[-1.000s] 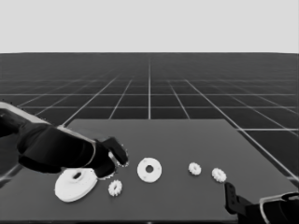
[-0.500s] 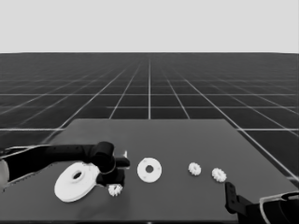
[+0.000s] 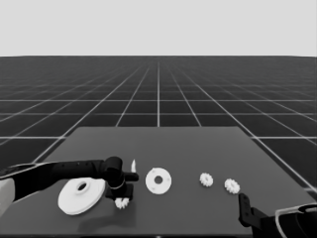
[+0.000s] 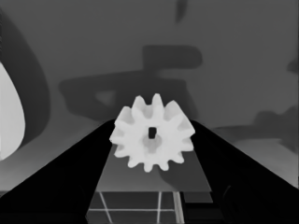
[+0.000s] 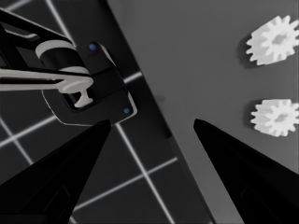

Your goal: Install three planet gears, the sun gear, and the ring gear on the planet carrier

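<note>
Head view looks down across table (image 3: 198, 148); wrist views close – right shares two gears (image 5: 275, 116).

Lighting's flat and dim across your views: dark desk (image 3: 198, 148) under a pale band, no glare anywhere. In your left wrist view the gear (image 4: 152, 132) reads bright with slightly soft edges, and broad blurry shadows spread over the desk behind it. Your right wrist view shows faint shadows hugging its two gears (image 5: 275, 116).
</note>
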Robot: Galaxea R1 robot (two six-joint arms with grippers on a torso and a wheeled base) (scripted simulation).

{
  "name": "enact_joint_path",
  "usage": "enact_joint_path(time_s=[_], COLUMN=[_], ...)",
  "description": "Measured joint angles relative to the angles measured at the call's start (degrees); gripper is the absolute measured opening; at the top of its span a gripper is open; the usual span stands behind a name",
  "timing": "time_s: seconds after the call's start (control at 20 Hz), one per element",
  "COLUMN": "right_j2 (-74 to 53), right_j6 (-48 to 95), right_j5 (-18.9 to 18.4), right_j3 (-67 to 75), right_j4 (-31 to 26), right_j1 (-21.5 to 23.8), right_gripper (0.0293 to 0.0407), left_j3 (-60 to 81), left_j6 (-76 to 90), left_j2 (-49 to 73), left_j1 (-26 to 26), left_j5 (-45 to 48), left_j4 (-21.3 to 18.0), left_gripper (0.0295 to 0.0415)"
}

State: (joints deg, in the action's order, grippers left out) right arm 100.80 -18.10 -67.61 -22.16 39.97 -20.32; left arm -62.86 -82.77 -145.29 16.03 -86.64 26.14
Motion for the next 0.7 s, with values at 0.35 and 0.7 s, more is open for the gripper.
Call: enact_joint_path(time_s=[0.35,0.7], right_j2=[0.0,0.0], right_j6=[0.0,0.0], right_j5=[0.0,0.0], right_j3=[0.0,0.0], right_j4=[0.0,0.0], right_j1=[0.0,0.0], right_gripper=[0.0385,0.0385], left_j3=[-0.2,10.2], left_j6=[0.0,-7.1], left_j2=[-0.1,2.3], left_j1=[0.2,-28.7], left_j5=[0.1,-3.4], left_j4=[0.1,-28.5], left_gripper=[0.0312,0.0312])
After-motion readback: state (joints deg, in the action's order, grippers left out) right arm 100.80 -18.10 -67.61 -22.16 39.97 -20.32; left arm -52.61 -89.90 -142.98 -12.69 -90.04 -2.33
